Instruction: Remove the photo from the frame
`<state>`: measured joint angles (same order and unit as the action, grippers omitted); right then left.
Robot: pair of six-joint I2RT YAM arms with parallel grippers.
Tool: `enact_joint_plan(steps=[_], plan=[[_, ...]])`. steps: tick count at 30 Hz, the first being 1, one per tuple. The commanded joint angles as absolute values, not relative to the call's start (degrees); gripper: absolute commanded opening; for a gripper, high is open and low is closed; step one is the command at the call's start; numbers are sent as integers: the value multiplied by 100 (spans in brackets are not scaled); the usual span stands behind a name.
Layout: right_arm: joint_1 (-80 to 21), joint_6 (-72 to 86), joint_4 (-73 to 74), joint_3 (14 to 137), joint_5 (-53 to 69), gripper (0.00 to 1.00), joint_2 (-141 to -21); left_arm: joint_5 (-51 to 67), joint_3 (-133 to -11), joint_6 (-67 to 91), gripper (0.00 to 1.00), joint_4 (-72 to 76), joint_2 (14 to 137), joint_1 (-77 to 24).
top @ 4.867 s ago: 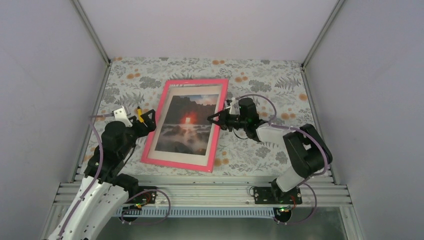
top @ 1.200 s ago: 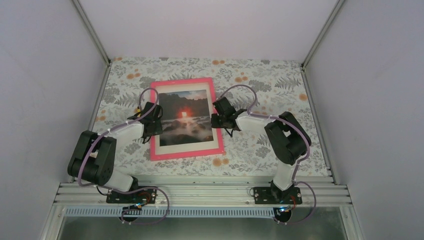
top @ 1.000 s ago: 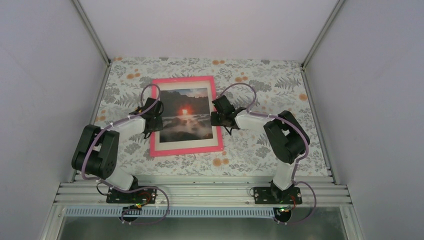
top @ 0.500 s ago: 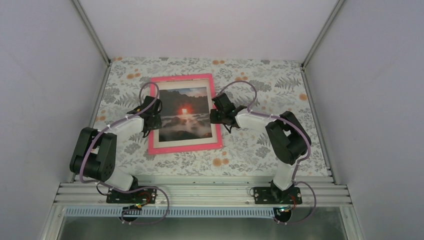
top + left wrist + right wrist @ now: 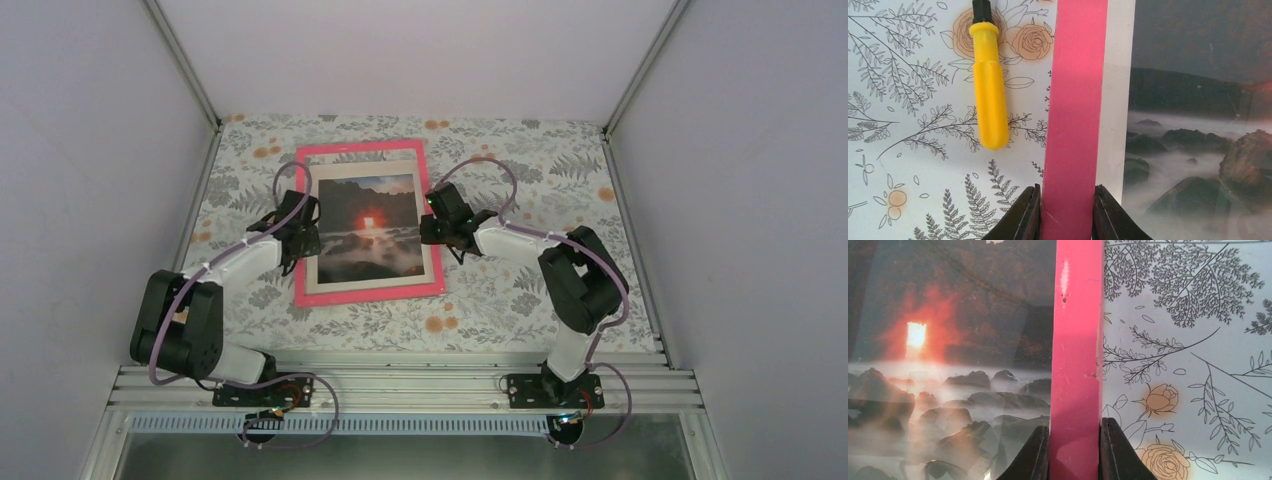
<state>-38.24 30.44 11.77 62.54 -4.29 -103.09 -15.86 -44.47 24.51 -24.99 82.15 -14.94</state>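
I count one frame [image 5: 372,293], a thin flat pink rectangle at mid-tabletop [image 5: 500,150]. It holds one glossy seascape photo [image 5: 365,225] with a white margin around it. My left fingers [image 5: 1031,216] pinch its 9 o'clock edge and my right fingers [image 5: 1041,456] pinch its 3 o'clock edge. One smooth yellow handle [image 5: 989,90] shows at the frame's 9 o'clock, apart from it.
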Motion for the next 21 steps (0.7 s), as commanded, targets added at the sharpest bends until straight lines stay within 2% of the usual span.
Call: enact_joint_plan(steps=[1,11,21], plan=[[-3913,2778,1415,6336,-418,4,-9927,-1878,-4570,2888,8,-2259,7812,-1404],[-3545,2409,1749,6021,-803,4,-9283,-1100,-4786,3092,2,-2422,7420,-1918],[-2786,1521,1893,5482,-1435,4,-8634,-300,-5479,3666,2,-1870,8238,-2709]])
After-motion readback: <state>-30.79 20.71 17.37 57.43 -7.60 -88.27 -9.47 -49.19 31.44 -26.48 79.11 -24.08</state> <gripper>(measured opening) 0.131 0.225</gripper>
